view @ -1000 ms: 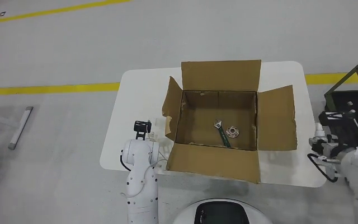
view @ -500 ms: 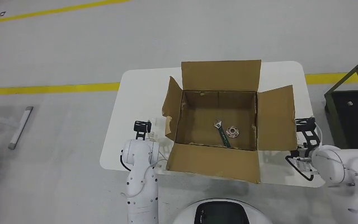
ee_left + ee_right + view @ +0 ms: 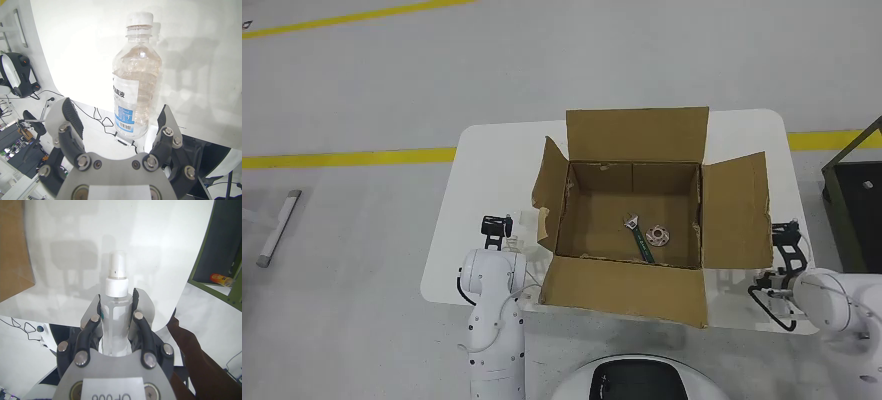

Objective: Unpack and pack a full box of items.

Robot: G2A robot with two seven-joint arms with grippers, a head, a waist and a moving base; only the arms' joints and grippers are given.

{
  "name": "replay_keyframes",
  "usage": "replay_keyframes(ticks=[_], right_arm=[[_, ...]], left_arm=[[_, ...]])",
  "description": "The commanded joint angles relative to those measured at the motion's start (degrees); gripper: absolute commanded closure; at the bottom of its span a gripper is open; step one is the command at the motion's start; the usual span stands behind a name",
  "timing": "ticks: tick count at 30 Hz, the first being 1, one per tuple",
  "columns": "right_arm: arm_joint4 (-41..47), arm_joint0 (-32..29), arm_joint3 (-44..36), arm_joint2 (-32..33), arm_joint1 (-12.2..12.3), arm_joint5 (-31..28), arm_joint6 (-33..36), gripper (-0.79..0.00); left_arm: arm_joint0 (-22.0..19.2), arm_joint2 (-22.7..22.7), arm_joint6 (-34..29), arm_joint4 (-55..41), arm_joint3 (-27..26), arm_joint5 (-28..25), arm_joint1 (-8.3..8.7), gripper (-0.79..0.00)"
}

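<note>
Two items lie on the floor of the open box in the middle of the white table: a wrench and a small round part just beside it. All four flaps are folded out. The left gripper sits over the table's near left corner with its jaws spread wide. A clear bottle with a white cap is just ahead of its fingers, apart from both. The right gripper is at the table's near right edge, beside the box's right flap. It is clamped on a clear spray bottle, whose white nozzle points out past the fingertips.
</note>
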Motion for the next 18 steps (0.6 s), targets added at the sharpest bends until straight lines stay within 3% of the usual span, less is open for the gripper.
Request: replay_keyframes(ticks=[1, 3, 5, 8, 18], right_arm=[[0.25, -0.03, 0.82, -0.16, 0.04, -0.15, -0.74, 0.000], [0.59, 0.03, 1.30, -0.45, 0.06, -0.08, -1.15, -0.003], [0.65, 0.19, 1.64, -0.78, 0.10, -0.10, -1.39, -0.123], [0.63, 0.49, 2.16, -1.07, 0.18, -0.07, -1.66, -0.194], [0.98, 1.38, 3.60, -1.02, 0.55, -0.44, -1.53, -0.292]], left_arm=[[0.00, 0.00, 0.00, 0.00, 0.00, 0.00, 0.00, -0.785], [0.00, 0.00, 0.00, 0.00, 0.00, 0.00, 0.00, -0.785], [0.00, 0.00, 0.00, 0.00, 0.00, 0.00, 0.00, -0.785], [0.00, 0.00, 0.00, 0.00, 0.00, 0.00, 0.00, -0.785], [0.00, 0.00, 0.00, 0.00, 0.00, 0.00, 0.00, -0.785]])
